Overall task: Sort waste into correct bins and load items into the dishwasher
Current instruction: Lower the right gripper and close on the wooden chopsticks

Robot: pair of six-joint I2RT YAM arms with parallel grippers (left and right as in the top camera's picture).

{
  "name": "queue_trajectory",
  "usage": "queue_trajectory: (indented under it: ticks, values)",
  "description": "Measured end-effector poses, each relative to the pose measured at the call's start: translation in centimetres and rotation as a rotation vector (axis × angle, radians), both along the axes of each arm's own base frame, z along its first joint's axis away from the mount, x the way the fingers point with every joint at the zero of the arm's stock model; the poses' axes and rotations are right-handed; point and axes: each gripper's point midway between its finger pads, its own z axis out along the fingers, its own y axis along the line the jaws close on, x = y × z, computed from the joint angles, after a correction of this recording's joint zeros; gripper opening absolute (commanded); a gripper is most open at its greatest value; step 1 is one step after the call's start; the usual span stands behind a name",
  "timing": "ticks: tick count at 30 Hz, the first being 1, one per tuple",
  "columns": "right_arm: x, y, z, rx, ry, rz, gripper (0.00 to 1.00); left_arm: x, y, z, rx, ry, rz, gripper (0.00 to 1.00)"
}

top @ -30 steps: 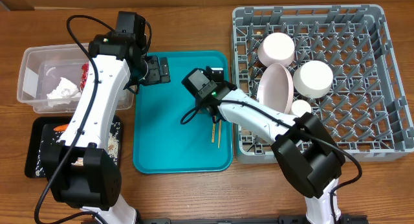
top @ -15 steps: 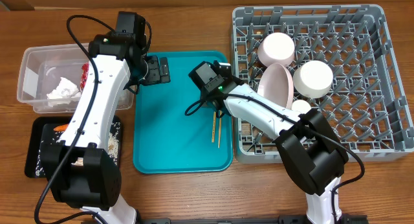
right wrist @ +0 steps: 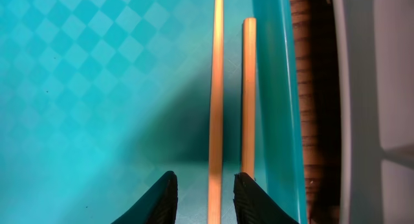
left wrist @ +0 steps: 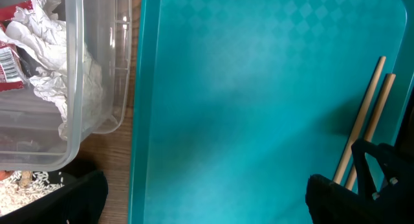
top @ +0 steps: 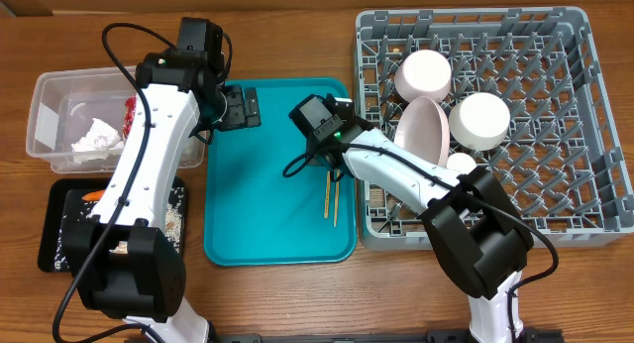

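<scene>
A pair of light wooden chopsticks [top: 330,196] lies side by side near the right rim of the teal tray [top: 267,194]. My right gripper [top: 331,165] hovers over their far ends. In the right wrist view it [right wrist: 204,198] is open. The left chopstick [right wrist: 215,107] runs between its fingers with a gap on each side. The right chopstick [right wrist: 248,94] passes under the right fingertip [right wrist: 253,197]. My left gripper [top: 241,107] sits at the tray's upper left, wide open [left wrist: 207,201] and empty. The chopsticks [left wrist: 369,120] show at the right of the left wrist view.
The grey dishwasher rack [top: 575,65] holds a pink plate [top: 421,133], two bowls [top: 424,75] [top: 478,120] and a cup [top: 461,167]. The clear tub [top: 50,95] holds tissues [top: 94,137] and a red wrapper [top: 129,113]. The black tray [top: 59,239] holds a carrot [top: 91,196] and scraps.
My right gripper has moved only slightly, over the chopsticks' ends, then held still for the last half second. The left arm has not moved.
</scene>
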Motion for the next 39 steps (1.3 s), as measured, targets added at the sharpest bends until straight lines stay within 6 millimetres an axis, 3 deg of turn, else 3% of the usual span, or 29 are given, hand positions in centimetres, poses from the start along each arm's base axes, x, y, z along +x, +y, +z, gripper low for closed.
queue_trajectory:
  ticks: [11, 29, 32, 39]
  values:
    - [-0.1, 0.0, -1.3, -0.012, 0.020, 0.001, 0.32, 0.7, -0.1, 0.2, -0.003, -0.029, 0.000, 1.00]
    - [-0.3, 0.5, -1.4, 0.014, 0.032, 0.010, 0.31, 0.7, 0.8, 0.2, 0.011, -0.028, 0.018, 1.00]
    - [-0.2, 0.6, -1.4, 0.019, 0.028, 0.011, 0.31, 0.9, 2.7, 0.2, -0.002, -0.028, 0.069, 1.00]
    - [-0.2, 0.6, -1.6, 0.021, 0.025, 0.011, 0.31, 0.3, 11.5, 0.2, -0.014, -0.023, 0.286, 1.00]
